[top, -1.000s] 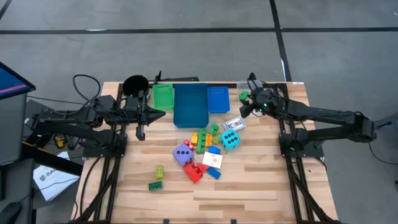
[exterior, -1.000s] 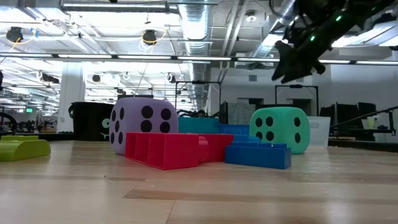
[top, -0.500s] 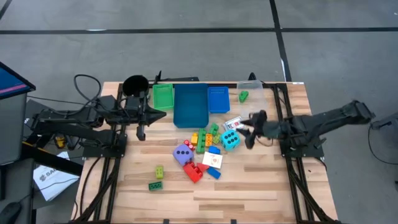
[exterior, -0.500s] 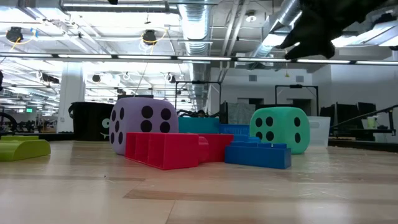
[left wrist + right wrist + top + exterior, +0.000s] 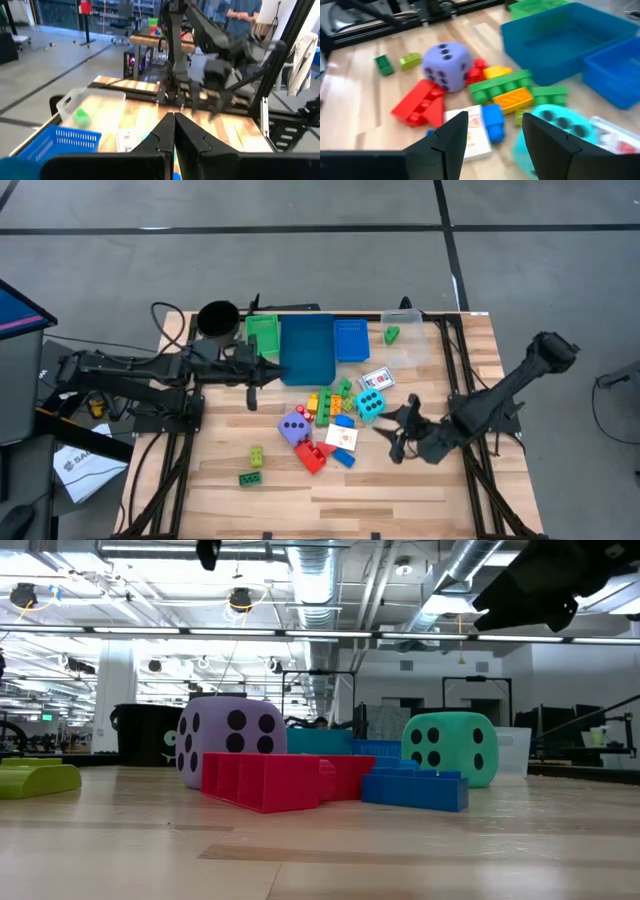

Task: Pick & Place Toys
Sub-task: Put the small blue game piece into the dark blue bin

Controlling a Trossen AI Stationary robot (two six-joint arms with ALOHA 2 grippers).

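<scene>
The toys lie in a heap at the table's middle: a purple dice (image 5: 293, 427), a teal dice (image 5: 369, 405), red bricks (image 5: 312, 453), green and orange bricks (image 5: 335, 395), a blue brick (image 5: 343, 457) and white cards (image 5: 342, 437). My right gripper (image 5: 393, 440) hovers open just right of the heap, nothing between its fingers; its wrist view looks past them (image 5: 495, 145) at the card (image 5: 472, 132) and blue brick (image 5: 493, 120). My left gripper (image 5: 280, 368) is shut and empty, level, at the big blue tray's left side.
Along the far edge stand a black cup (image 5: 218, 320), a green tray (image 5: 263, 335), a big blue tray (image 5: 307, 365), a small blue tray (image 5: 351, 340) and a clear tray (image 5: 410, 350) holding a green brick (image 5: 391, 334). Two small green bricks (image 5: 253, 467) lie near left.
My right gripper has swung from the clear tray at the far right toward the near edge and down, turning as it went, and now points at the heap beside the teal dice. The green brick stays in the clear tray. My left gripper has moved right toward the big blue tray.
</scene>
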